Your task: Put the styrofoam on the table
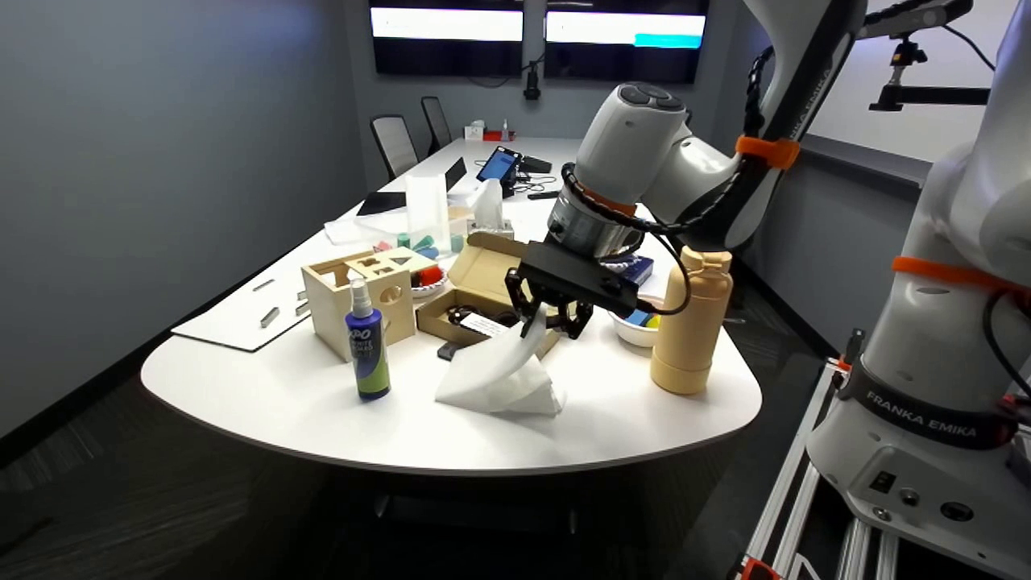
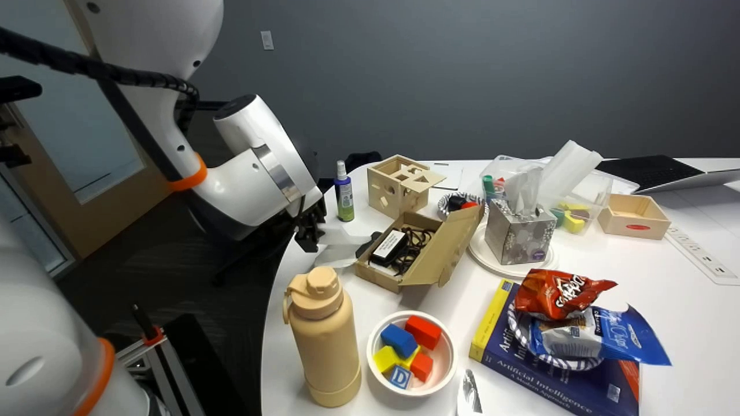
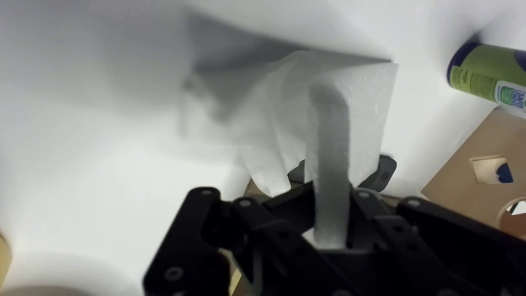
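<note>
The styrofoam (image 1: 491,374) is a thin white folded piece, wide and bent at its lower part, with a narrow strip (image 3: 331,144) standing up from it. My gripper (image 3: 332,197) is shut on that strip, a black finger on each side of it. In an exterior view the gripper (image 1: 549,321) points down over the front end of the white table (image 1: 322,419). The lower part of the styrofoam reaches down to the tabletop; I cannot tell whether it rests there or hangs just above. In an exterior view the cardboard box hides part of the styrofoam (image 2: 338,254).
A purple-green spray bottle (image 1: 368,346) and a wooden shape box (image 1: 330,318) stand to one side. Close behind the styrofoam are a cardboard box (image 2: 445,254) with cables and a small dark gadget (image 3: 385,169). A tan bottle (image 2: 326,341) and a bowl (image 2: 442,361) of blocks stand nearby.
</note>
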